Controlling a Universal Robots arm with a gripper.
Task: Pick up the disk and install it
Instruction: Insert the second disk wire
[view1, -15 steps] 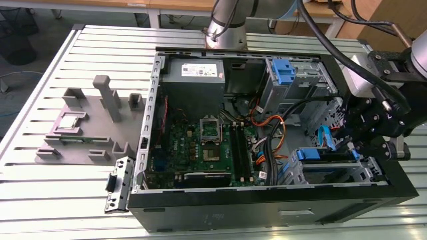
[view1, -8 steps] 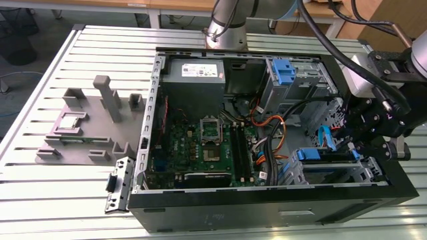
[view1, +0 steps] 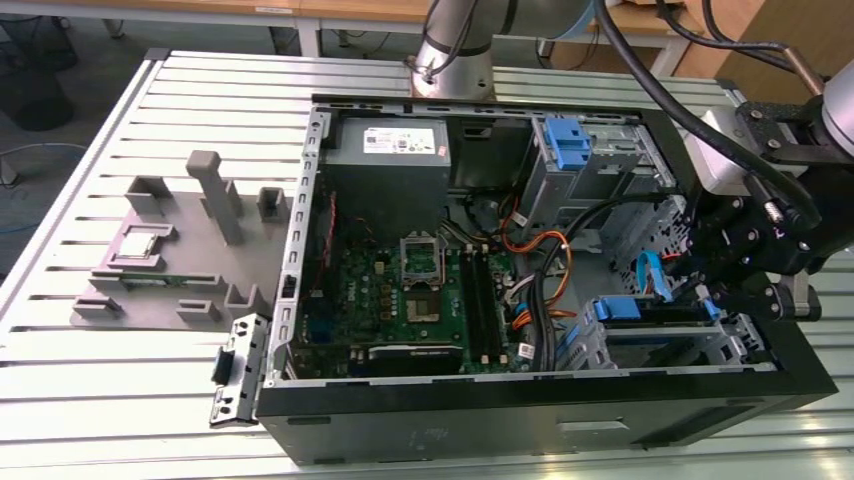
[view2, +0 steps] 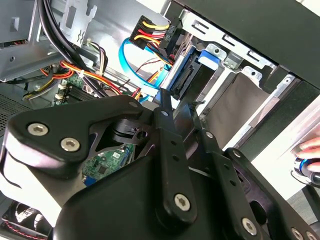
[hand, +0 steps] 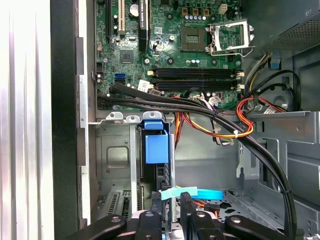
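Note:
The disk (view1: 627, 312) stands on edge in the drive cage (view1: 727, 345) at the case's front corner, on the exterior view's right. Its blue carrier tab (hand: 156, 146) shows in the first wrist view. Its silver edge and dark connector end (view2: 186, 76) show in the second wrist view. My gripper (view1: 731, 262) hangs right over that cage. My black fingers (hand: 150, 222) sit close together on either side of the disk's thin silver edge. The gripper (view2: 176, 102) is part open.
The open computer case (view1: 534, 420) lies on a slotted metal table (view1: 120, 400). A light blue data cable (hand: 192, 192) and black cable bundles (hand: 260, 150) cross near the cage. Further off are a second blue bracket (view1: 567, 142), a grey power supply (view1: 390, 150) and a grey fixture (view1: 187, 250). A person's fingers (view2: 311, 147) show outside the case.

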